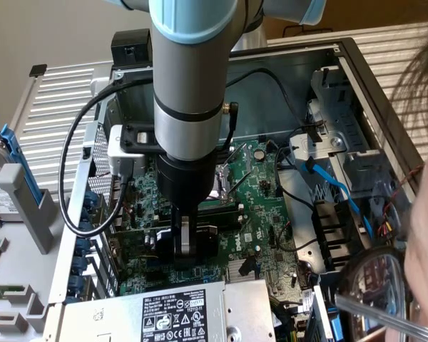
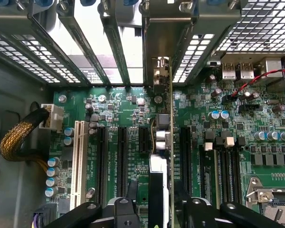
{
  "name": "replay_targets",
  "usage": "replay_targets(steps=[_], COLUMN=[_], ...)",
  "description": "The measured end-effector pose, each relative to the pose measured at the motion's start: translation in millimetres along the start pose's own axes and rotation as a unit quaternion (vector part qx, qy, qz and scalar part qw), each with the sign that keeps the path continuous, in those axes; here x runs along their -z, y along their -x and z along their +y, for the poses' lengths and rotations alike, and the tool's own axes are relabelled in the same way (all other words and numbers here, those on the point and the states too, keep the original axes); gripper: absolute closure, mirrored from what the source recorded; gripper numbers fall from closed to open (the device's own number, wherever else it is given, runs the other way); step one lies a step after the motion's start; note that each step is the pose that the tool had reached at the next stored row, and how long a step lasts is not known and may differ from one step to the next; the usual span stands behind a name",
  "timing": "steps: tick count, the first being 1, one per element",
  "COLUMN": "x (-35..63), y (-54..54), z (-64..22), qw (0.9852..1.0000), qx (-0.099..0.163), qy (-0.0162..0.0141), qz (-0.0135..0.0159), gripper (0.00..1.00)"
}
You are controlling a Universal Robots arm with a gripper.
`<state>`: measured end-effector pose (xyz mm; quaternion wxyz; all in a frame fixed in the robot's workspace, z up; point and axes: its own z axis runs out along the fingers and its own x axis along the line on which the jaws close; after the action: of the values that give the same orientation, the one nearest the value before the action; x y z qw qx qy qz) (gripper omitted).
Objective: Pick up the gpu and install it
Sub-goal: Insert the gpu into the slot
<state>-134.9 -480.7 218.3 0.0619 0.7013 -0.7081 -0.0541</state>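
The gpu (image 2: 161, 137) stands on edge in a black expansion slot of the green motherboard (image 2: 237, 137), its thin board upright and its silver end bracket (image 2: 160, 71) against the rear slot openings of the case. My gripper (image 2: 156, 194) straddles the card's near end, one dark finger (image 2: 131, 190) on each side, with a gap showing beside the black cooler, so the jaws stand open around it. In the exterior view the gripper (image 1: 185, 246) reaches straight down into the open computer case, and the card's black block (image 1: 207, 242) shows beside the fingers.
A labelled power supply (image 1: 178, 313) lies at the case's near edge. Drive cage and blue cable (image 1: 335, 185) fill the exterior view's right, where a person's head (image 1: 421, 178) leans in. A white slot (image 2: 77, 161), a braided cable (image 2: 14, 137) and the CPU socket (image 2: 270, 199) flank the card.
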Motion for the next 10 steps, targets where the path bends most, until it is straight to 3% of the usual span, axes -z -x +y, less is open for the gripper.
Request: replay_targets(steps=[6,7,9,10], x=[0.0,0.0,0.0,0.0], y=[0.0,0.0,0.0,0.0], z=[0.0,0.0,0.0,0.0], qw=[1.0,1.0,1.0,1.0], qx=[0.0,0.0,0.0,0.0], qy=[0.0,0.0,0.0,0.0], qz=[0.0,0.0,0.0,0.0], gripper=[0.56,0.5,0.5,0.44])
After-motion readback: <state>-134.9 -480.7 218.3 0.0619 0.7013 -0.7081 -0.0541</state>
